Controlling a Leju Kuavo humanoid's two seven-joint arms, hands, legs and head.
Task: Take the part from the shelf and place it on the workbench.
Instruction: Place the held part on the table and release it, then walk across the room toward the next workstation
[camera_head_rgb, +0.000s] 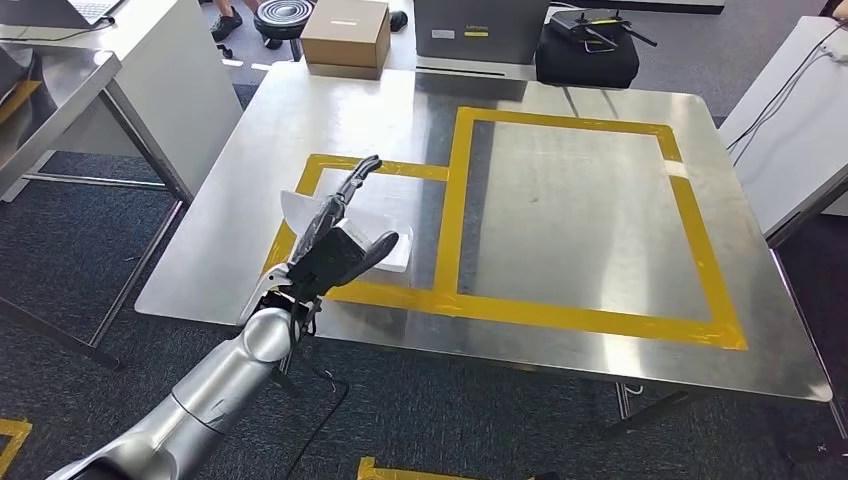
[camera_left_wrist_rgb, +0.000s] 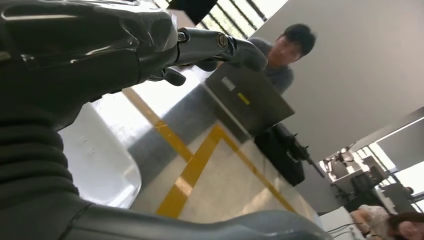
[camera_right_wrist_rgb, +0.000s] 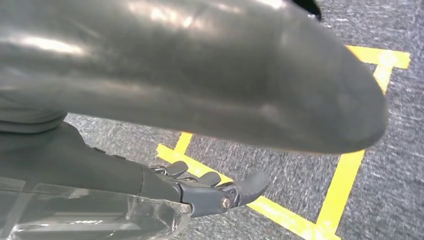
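Steel workbench (camera_head_rgb: 560, 200) under the left robot hand (camera_head_rgb: 335, 235), outstretched fingers spread over the white part (camera_head_rgb: 390, 215), nothing gripped.

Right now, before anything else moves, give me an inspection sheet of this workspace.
Surface: metal workbench, marked with two boxes of yellow tape.
Job's things: white part lies on the bench in the smaller taped box.
Clutter: cardboard box and black bag at the far edge.
Hands: left hand over the part, fingers stretched out; right hand hangs above the carpet, holding nothing.
Cables: black cable hanging from the left wrist.
Surroundings: person beyond the far side; white table to the right.
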